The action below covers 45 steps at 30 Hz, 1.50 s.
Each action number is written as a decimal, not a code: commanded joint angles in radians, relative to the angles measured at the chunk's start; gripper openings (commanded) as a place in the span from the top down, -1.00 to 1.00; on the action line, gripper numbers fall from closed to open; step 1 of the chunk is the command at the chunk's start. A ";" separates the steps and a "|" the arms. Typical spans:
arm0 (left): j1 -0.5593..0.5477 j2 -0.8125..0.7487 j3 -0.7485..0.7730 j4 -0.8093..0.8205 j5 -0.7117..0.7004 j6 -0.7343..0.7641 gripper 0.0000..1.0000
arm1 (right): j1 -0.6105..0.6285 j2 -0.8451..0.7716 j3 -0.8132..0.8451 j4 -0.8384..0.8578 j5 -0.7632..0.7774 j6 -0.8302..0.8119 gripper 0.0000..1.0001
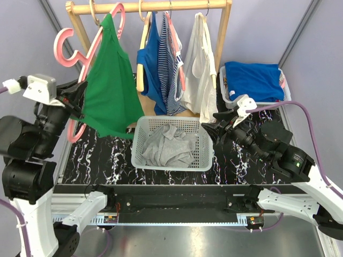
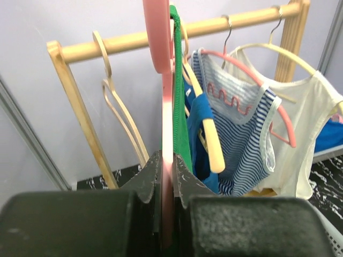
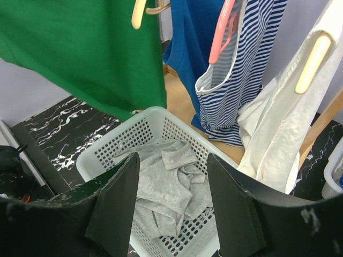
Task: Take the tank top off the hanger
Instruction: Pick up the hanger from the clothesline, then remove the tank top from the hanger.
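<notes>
- Clamping down on the left side: the left gripper (image 2: 167,182) is clenched on the pink hanger (image 2: 163,48), whose bar runs straight up between its fingers in the left wrist view.
- Overhead, that hanger sits tilted at the upper left of the frame. Its hook points out to the left rather than over the wooden rail (image 1: 187,5), so it looks to be off the rack.
- The green tank top (image 1: 110,91) hangs from the hanger's upper end and drapes down to the far left corner of the white basket (image 1: 171,167). Whether its lower strap is already free, I cannot tell.
- The right gripper (image 1: 211,130) hovers at centre right, jaws released and holding nothing. It faces across the basket, where a grey garment (image 3: 161,187) lies, toward the green cloth.
- My read: this is the stripping step, with the hanger secured and the top not yet off.
- The next move calls for the left gripper to carry the hanger and top over the basket to the right gripper, which is to pinch the green fabric near the hem or strap. It then pulls the cloth down and clear of the hanger while the left holds firm, without snagging the striped top (image 1: 170,64) or the white top (image 1: 199,69) alongside.
</notes>
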 commanded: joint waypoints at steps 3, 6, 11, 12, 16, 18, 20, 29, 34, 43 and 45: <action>0.004 0.005 0.146 0.214 0.081 0.007 1.00 | -0.001 -0.015 0.013 0.023 0.001 0.010 -0.23; 0.004 0.029 0.192 0.245 0.121 0.020 1.00 | -0.001 -0.019 0.000 0.025 0.007 0.011 -0.23; 0.004 0.084 0.326 0.253 0.161 0.045 1.00 | -0.001 -0.029 -0.006 0.025 0.022 0.010 -0.24; 0.004 0.091 0.343 0.256 0.185 0.053 1.00 | -0.001 -0.030 -0.006 0.025 0.025 0.008 -0.24; 0.004 0.101 0.395 0.254 0.322 0.068 1.00 | -0.001 -0.033 -0.004 0.028 0.033 0.002 -0.24; 0.004 0.095 0.401 0.256 0.400 0.057 1.00 | -0.001 -0.038 -0.004 0.026 0.036 0.000 -0.24; 0.004 0.092 0.394 0.245 0.454 0.053 1.00 | -0.001 -0.039 -0.004 0.026 0.041 0.000 -0.24; 0.004 0.038 0.279 0.262 0.534 0.037 1.00 | -0.001 -0.061 -0.010 0.026 0.047 0.000 -0.24; 0.004 0.074 0.252 0.298 0.546 0.016 1.00 | -0.001 -0.062 -0.013 0.026 0.044 0.011 -0.23; 0.004 0.210 0.235 0.426 0.635 -0.036 1.00 | -0.001 -0.099 -0.007 0.025 0.067 0.013 -0.22; 0.004 0.250 0.246 0.440 0.650 -0.052 1.00 | -0.001 -0.113 -0.006 0.026 0.073 0.011 -0.23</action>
